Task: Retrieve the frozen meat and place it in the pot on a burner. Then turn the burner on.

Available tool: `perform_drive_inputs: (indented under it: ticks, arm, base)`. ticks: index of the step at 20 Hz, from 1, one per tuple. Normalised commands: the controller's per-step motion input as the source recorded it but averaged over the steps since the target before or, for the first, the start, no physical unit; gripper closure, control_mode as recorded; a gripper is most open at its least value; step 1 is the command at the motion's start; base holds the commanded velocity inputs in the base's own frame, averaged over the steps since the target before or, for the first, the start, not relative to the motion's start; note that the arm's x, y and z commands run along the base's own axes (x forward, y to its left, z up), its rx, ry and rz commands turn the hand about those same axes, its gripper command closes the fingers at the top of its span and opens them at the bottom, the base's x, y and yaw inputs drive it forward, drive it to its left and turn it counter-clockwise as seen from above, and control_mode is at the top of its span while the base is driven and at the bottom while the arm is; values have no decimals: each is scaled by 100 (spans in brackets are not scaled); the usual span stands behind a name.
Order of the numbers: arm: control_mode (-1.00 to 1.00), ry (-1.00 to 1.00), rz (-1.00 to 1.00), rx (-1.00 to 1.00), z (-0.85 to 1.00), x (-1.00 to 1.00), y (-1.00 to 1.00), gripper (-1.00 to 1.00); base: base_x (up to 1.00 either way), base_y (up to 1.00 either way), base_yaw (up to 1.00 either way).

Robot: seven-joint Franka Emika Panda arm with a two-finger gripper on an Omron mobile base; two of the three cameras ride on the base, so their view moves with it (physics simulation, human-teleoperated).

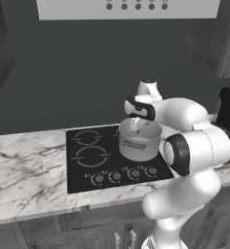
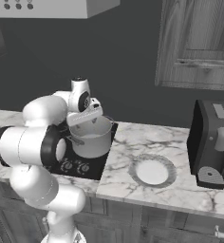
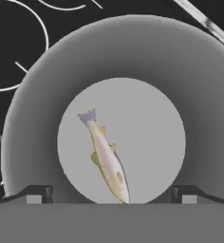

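I saw the jaws spread wide apart, empty, directly over the plain silver-grey cylindrical metal pot point(image 3: 33, 118). The small pale yellowish-green fish-shaped frozen meat point(image 3: 107, 159) lay between them, on the pot's flat bottom, on the black cooktop point(image 1: 83, 165).

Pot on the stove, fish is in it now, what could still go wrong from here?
The end effector hangs open just above the pot, where the frozen meat lies on the bottom. Pulling out sideways rather than straight up might clip the rim and shift the pot off its burner. The knobs sit close together along the cooktop's front edge, so the wrong one could be turned, heating an unused burner.
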Motion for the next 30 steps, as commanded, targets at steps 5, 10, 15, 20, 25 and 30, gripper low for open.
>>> perform_drive_inputs:
  ticks: [5,10,15,20,25,30]
  arm:
    - [-100,0,-14,1,35,-63,0,-100]
    - [-100,0,-20,0,39,-75,6,-100]
    - [-100,0,-29,0,9,-95,0,-100]
    - [-100,0,-27,0,-4,-76,-1,-100]
    - [-100,-2,-19,1,-34,-22,-15,-100]
    - [-100,-3,-11,1,-34,-2,-2,-100]
  base:
    - [0,0,0]
    - [0,0,0]
    - [0,0,0]
    - [0,0,0]
    - [0,0,0]
    - [0,0,0]
